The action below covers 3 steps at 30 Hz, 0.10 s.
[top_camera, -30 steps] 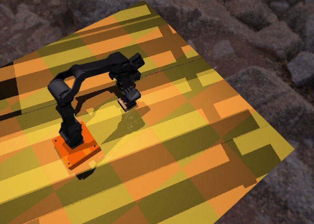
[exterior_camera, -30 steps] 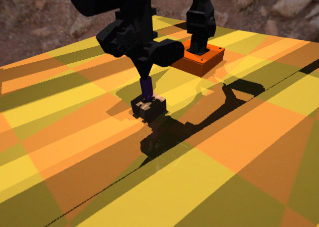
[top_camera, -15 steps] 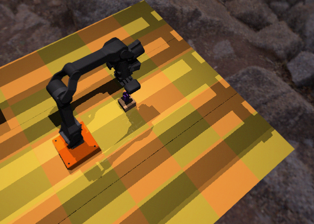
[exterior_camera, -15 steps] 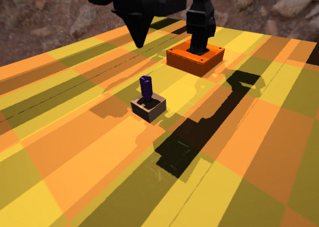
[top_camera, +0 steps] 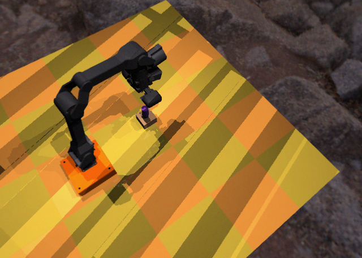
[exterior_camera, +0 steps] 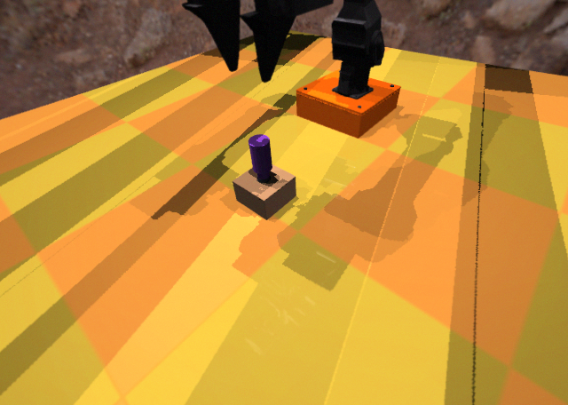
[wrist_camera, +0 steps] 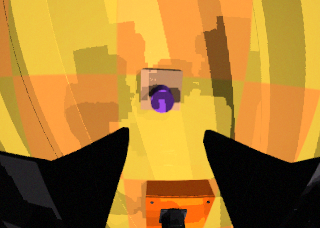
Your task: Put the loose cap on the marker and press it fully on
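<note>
1. Cap [exterior_camera: 260,156] sits on the marker in the holder block [exterior_camera: 264,193], mid-worktop [exterior_camera: 284,327]; whether it is fully clicked cannot be told.
2. Tool [exterior_camera: 248,72] is above and behind it, jaws partly open, holding nothing.
3. Judged: capping done; retreat remains.

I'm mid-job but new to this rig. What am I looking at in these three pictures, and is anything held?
The machine is one black jointed arm bolted to an orange base plate on a yellow-and-orange patterned table. One picture looks down from above, one from the table's far side, and one from the wrist, past the gripper's two black fingers. On the table stands a small brown holder block with a purple capped marker upright in it. The gripper hangs above, open and holding nothing.
</note>
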Motion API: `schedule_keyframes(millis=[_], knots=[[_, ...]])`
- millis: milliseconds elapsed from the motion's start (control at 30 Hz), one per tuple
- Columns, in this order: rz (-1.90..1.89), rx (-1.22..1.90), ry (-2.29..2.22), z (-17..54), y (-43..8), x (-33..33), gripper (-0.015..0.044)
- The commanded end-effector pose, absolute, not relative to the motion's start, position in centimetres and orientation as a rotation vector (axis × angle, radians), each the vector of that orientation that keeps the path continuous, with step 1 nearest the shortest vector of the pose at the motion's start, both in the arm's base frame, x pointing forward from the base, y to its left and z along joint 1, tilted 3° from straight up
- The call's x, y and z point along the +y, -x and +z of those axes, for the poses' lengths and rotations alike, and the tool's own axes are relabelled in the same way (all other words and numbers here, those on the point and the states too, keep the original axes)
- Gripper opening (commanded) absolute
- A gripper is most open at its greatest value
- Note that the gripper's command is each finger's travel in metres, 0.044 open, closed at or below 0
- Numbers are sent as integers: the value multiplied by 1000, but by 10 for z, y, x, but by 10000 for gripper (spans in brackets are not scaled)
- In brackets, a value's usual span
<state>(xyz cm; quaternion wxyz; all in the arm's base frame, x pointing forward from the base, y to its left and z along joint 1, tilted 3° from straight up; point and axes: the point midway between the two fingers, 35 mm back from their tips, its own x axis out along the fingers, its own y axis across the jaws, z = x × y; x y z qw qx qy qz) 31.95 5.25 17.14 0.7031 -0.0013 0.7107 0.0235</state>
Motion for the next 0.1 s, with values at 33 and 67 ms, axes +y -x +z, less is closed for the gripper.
schedule_keyframes(millis=[33,67], knots=[[56,1576,7,173,-320,52,394],[56,1576,7,173,-320,52,420]])
